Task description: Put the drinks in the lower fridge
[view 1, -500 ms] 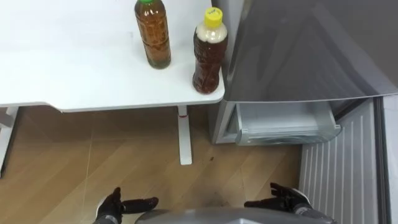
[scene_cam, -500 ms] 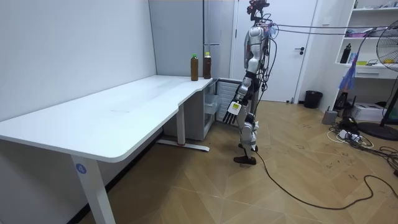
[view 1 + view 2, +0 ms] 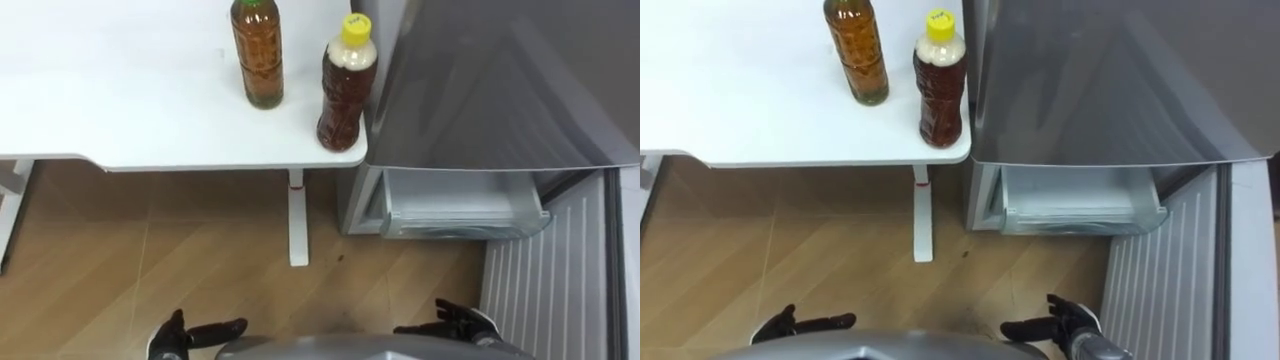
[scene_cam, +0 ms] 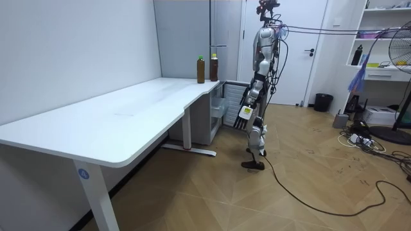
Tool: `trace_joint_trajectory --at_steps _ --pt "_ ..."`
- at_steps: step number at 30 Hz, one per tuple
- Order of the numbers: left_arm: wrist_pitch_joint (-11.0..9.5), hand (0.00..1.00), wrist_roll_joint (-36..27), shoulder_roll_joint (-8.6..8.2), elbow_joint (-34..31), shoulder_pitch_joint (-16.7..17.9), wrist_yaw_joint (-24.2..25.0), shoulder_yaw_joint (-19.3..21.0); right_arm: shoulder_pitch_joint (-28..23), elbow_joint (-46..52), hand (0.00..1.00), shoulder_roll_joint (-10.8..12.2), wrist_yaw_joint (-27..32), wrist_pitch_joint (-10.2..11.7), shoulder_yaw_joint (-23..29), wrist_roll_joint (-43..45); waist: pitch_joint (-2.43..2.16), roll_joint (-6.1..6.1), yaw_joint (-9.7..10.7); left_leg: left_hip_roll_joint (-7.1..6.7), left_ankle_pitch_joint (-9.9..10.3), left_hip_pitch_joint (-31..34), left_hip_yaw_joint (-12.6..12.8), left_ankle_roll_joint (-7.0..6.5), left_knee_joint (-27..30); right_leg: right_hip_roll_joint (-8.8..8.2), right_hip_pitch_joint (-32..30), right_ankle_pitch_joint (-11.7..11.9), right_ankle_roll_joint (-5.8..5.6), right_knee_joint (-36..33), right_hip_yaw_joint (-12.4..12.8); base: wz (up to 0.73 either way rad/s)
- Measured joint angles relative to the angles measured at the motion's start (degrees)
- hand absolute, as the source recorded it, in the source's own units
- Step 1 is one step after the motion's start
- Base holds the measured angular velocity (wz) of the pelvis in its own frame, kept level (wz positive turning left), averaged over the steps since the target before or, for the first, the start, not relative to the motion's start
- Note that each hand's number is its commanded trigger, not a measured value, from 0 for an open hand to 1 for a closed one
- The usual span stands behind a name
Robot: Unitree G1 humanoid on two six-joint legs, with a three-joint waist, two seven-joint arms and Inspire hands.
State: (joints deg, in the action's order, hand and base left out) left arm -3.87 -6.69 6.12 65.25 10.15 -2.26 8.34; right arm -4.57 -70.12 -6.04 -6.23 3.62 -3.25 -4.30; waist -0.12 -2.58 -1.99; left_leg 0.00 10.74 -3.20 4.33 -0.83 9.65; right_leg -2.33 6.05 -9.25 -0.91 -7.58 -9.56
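Two drinks stand upright on the white table [image 3: 120,90], near its right corner. One is a green-capped bottle of amber tea [image 3: 258,52] [image 3: 856,50]. The other is a yellow-capped bottle of darker tea [image 3: 346,85] [image 3: 940,80], right by the edge next to the grey fridge [image 3: 500,80]. The fridge's lower door [image 3: 560,270] is swung open, showing a pale drawer [image 3: 455,205] inside. My left hand [image 3: 190,335] and right hand [image 3: 455,325] hang low at my sides, fingers relaxed and empty, far below the bottles. In the room view I stand upright at the table's end before the fridge, with the bottles [image 4: 207,68] at chest height.
A white table leg [image 3: 297,215] stands on the wooden floor between me and the fridge. The open lower door reaches out on my right. In the room view, a fan [image 4: 401,45], shelves and cables lie behind me, and a closed room door [image 4: 302,45] is at the back.
The eye view has shifted a little, so the bottles sit further right in it. Both hands are still at the same height. The bottles and fridge have not moved.
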Motion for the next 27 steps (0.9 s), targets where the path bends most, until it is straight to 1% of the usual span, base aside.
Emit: trace_joint_trajectory --at_steps 4,8,10,14,17,19,20,21,22,23,24,25,26,27 --pt "0.0 0.0 -0.1 0.01 -0.1 0.8 -1.0 0.5 0.1 -0.8 0.0 -0.1 -0.9 0.1 0.3 -0.5 -0.11 0.23 0.0 -0.09 0.0 -0.1 -0.3 0.01 0.1 -0.03 0.2 -0.2 0.05 0.0 -0.1 0.02" --pt "0.1 0.0 -0.7 0.01 -0.1 1.4 -2.4 0.5 0.2 -1.2 0.0 -0.1 -1.1 0.0 0.6 -0.5 -0.12 0.32 0.0 -0.33 0.0 -0.5 -0.7 -0.01 0.0 -0.22 0.4 -0.4 -0.1 0.1 -0.2 0.05" --pt "0.3 0.0 -2.0 -0.03 -0.1 1.8 -3.7 0.5 0.1 -1.2 0.0 -0.1 -0.9 0.0 0.6 -0.4 -0.12 0.34 0.1 -0.54 0.0 -0.5 -1.4 -0.03 0.0 -0.35 0.6 -0.5 -0.18 0.1 -0.1 0.12" --pt "0.8 0.0 -4.9 -0.04 0.1 2.2 -6.4 1.5 0.0 -1.5 0.0 -0.1 -0.6 0.0 0.4 -0.4 -0.07 0.4 -0.2 -0.66 0.0 -1.2 -1.6 -0.05 -0.1 -0.4 1.4 -0.5 -0.19 0.5 -0.1 0.05" --pt "0.9 0.0 -6.9 -0.11 -0.1 1.8 -8.9 4.1 0.0 -1.7 0.0 -0.2 -0.2 0.0 0.5 -0.4 -0.01 0.61 -0.2 -0.65 0.1 -1.5 -1.5 -0.1 -0.1 -0.36 2.1 -0.5 -0.19 0.6 -0.4 0.01" --pt "1.1 0.0 -7.3 -0.14 -3.0 1.5 -12.1 8.2 -0.1 -1.5 0.0 -0.2 -0.2 0.0 1.4 0.3 0.08 0.8 -0.2 -0.64 0.1 -1.6 -1.8 -0.11 -0.1 -0.34 2.2 -0.5 -0.19 0.6 -0.4 0.03" --pt "1.0 0.0 -7.6 -0.11 -4.1 1.4 -13.1 9.1 -0.1 -1.4 0.0 -0.2 -0.2 0.0 1.9 0.4 0.09 0.87 -0.2 -0.64 0.1 -1.7 -1.9 -0.11 -0.1 -0.35 2.2 -0.5 -0.18 0.5 -0.4 0.0" --pt "0.5 0.0 -8.4 0.0 -5.7 1.1 -15.1 10.5 -0.1 -1.5 0.0 -0.2 -0.2 0.0 2.6 0.5 0.09 1.07 -0.2 -0.65 0.1 -1.8 -1.9 -0.11 -0.1 -0.37 2.2 -0.5 -0.19 0.5 -0.2 0.0" --pt "-0.5 0.0 -9.2 0.09 -6.7 0.7 -16.9 11.7 -0.1 -1.4 0.0 -0.2 -0.2 0.0 3.2 0.7 0.2 1.12 -0.1 -0.66 0.1 -2.0 -1.8 -0.12 -0.2 -0.37 2.3 -0.5 -0.18 0.4 0.0 -0.04" --pt "-1.0 0.0 -9.6 0.2 -7.1 0.6 -17.8 11.9 -0.2 -1.5 0.0 -0.3 -0.2 0.0 3.5 0.6 0.23 1.19 -0.1 -0.66 0.1 -2.1 -1.8 -0.13 -0.2 -0.37 2.4 -0.5 -0.19 0.4 -0.1 -0.05" --pt "-1.6 0.0 -10.2 0.23 -8.2 0.3 -19.5 12.3 -0.4 -1.3 0.0 -0.4 -0.2 0.1 3.6 0.2 0.22 1.59 -0.1 -0.7 0.2 -2.3 -1.8 -0.17 -0.1 -0.38 2.6 -0.5 -0.19 0.4 0.0 0.0" --pt "-1.9 0.0 -11.0 0.22 -9.9 0.2 -21.3 12.3 -0.6 -1.0 0.0 -0.4 -0.2 0.1 3.5 0.0 0.25 1.62 -0.2 -0.72 0.2 -2.3 -1.8 -0.18 -0.2 -0.39 2.7 -0.5 -0.21 0.5 0.0 0.0" --pt "-2.4 0.0 -11.7 0.22 -10.7 0.1 -22.1 12.3 -0.6 -0.9 0.0 -0.5 -0.2 0.1 3.4 0.0 0.24 1.66 -0.2 -0.72 0.2 -2.3 -1.8 -0.18 -0.2 -0.39 2.7 -0.5 -0.22 0.5 0.1 0.0" --pt "-3.0 0.0 -13.0 0.18 -12.8 0.1 -23.7 12.2 -0.6 -0.9 0.0 -0.5 -0.2 0.1 3.4 0.1 0.18 1.74 -0.2 -0.71 0.2 -2.4 -1.7 -0.18 -0.2 -0.38 2.6 -0.5 -0.23 0.5 0.2 0.0"
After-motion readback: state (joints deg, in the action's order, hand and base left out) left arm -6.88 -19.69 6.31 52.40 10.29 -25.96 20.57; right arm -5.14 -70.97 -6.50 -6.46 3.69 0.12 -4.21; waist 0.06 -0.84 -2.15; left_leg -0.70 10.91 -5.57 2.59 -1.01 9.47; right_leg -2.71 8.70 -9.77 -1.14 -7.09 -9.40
